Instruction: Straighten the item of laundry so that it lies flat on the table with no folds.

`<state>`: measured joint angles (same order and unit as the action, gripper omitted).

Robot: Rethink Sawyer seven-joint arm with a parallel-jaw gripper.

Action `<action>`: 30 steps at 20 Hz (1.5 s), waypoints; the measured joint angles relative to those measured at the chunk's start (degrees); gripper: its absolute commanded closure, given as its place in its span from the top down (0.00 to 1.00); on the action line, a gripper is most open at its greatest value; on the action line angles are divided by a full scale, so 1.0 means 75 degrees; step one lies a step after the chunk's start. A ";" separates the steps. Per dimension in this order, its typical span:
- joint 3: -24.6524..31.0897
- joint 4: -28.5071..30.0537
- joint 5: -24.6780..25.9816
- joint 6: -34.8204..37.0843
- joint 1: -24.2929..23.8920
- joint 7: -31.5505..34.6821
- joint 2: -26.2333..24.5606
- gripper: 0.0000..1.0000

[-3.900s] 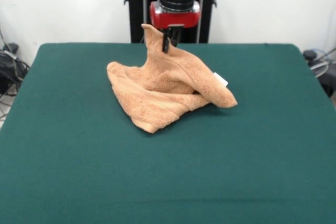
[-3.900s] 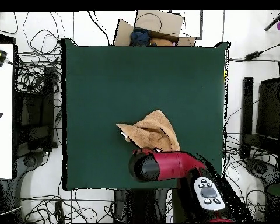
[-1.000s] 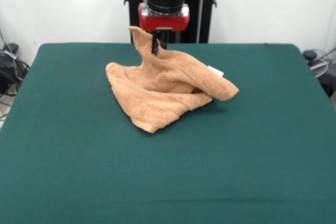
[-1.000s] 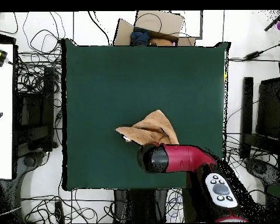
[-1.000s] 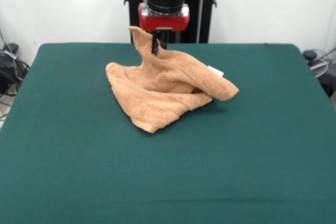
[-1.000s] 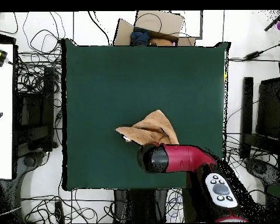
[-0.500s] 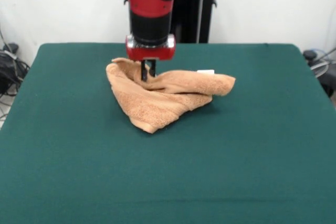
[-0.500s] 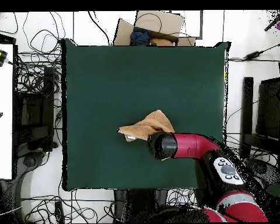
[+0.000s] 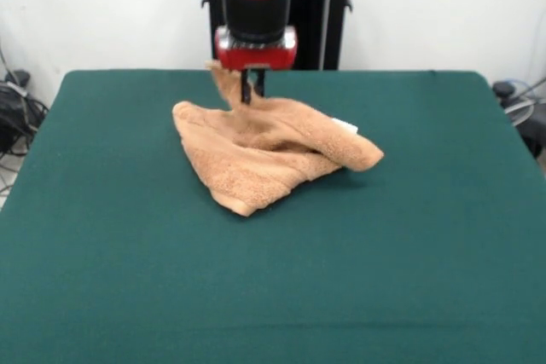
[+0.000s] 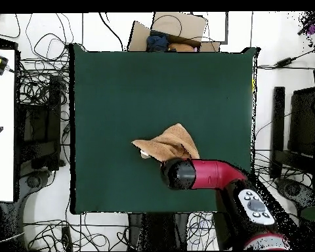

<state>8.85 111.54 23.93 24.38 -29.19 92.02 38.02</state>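
Note:
The orange-tan towel [image 9: 273, 151] lies crumpled and folded on the dark green table [image 9: 128, 279], toward its far middle. A small white tag [image 9: 345, 125] shows on its right edge. My gripper [image 9: 252, 91] comes down from above at the towel's far edge and is shut on a pinch of the cloth, which stands up in a peak beside the fingers. In the overhead view the towel [image 10: 168, 143] shows as a folded wedge, and the arm's red end [image 10: 186, 174] covers its near part and hides the gripper.
The robot's black pedestal [image 9: 328, 6] stands behind the table's far edge. Cables and equipment [image 10: 39, 131] lie on the floor round the table. A cardboard box [image 10: 170, 29] sits beyond the table's edge opposite the robot.

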 measured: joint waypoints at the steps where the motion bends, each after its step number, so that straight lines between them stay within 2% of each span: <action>1: -0.0002 0.0276 -0.0074 -0.0002 0.0054 0.0000 0.0259 0.00; 9: -0.0003 0.1062 -0.0495 0.0000 0.0605 0.0000 0.1199 0.00; 21: -0.0090 0.1803 -0.0685 -0.0178 0.1297 0.0000 0.1252 0.00; 30: -0.0235 0.3147 -0.1122 -0.1172 0.2029 0.0000 0.1378 0.00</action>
<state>7.09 135.15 15.51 15.60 -13.97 92.02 48.35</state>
